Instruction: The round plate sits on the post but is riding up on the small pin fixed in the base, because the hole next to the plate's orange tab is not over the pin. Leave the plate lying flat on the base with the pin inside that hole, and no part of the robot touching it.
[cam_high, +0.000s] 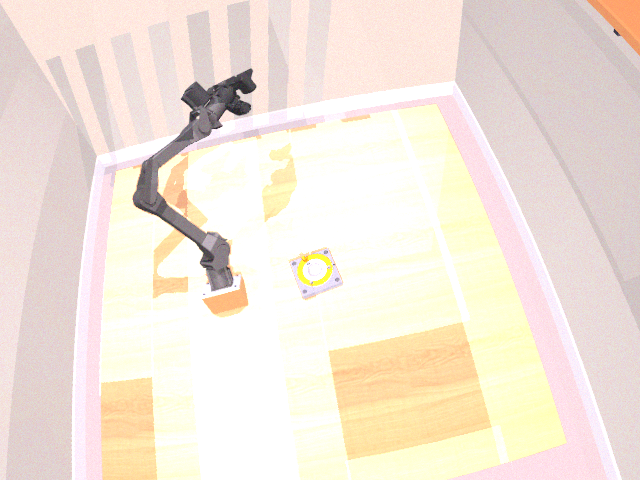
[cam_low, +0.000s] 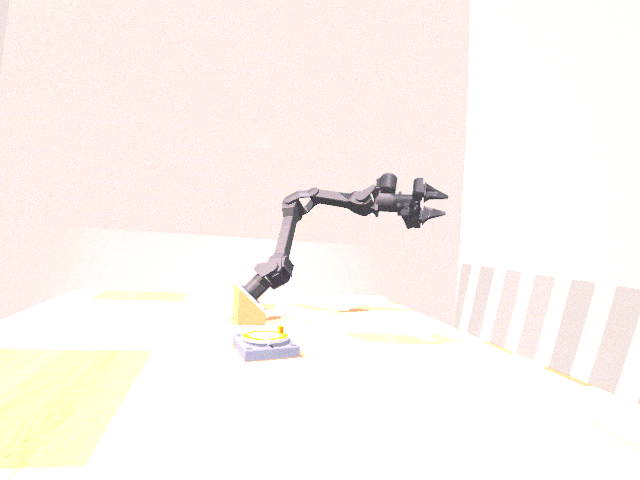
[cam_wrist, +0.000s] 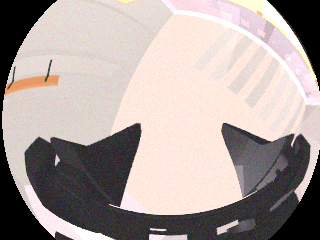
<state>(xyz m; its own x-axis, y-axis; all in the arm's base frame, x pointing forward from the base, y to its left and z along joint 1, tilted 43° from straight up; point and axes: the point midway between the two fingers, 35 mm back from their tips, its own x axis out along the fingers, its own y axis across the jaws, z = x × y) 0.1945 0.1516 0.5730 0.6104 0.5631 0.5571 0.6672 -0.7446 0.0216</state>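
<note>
Plate (cam_high: 314, 270): you'll find it yellow-rimmed, round, seated on the grey square base (cam_high: 330, 284) near the middle of the table (cam_high: 408, 382). Pale post (cam_high: 314, 269) shows through its centre. Orange tab (cam_high: 304, 256) points toward the table's far edge in the top view. From the exterior view the tab (cam_low: 280, 329) sticks up at the plate's right side; plate (cam_low: 264, 336) reads as a thin yellow ring on the base (cam_low: 266, 349). Pin and hole are too small for you to make out, so you cannot tell whether the plate lies flat or rides up.

Base holds only the plate and post. Small dark dots at its corners, nothing more resolvable.

Arm: mounted on a tan wedge block (cam_high: 225, 298) just left of the base in the top view, apart from it. It bends up and back toward the far corner of the table, away from the plate.

Gripper (cam_low: 433, 203): high in the air, well apart from the plate, fingers spread wide with nothing between them. Top view puts the gripper (cam_high: 244, 94) over the far wall edge. Wrist view shows you the two dark fingers parted, pink wall filling the gap, a striped panel (cam_wrist: 250, 70) to the upper right.

No part of the arm touches plate or base.
</note>
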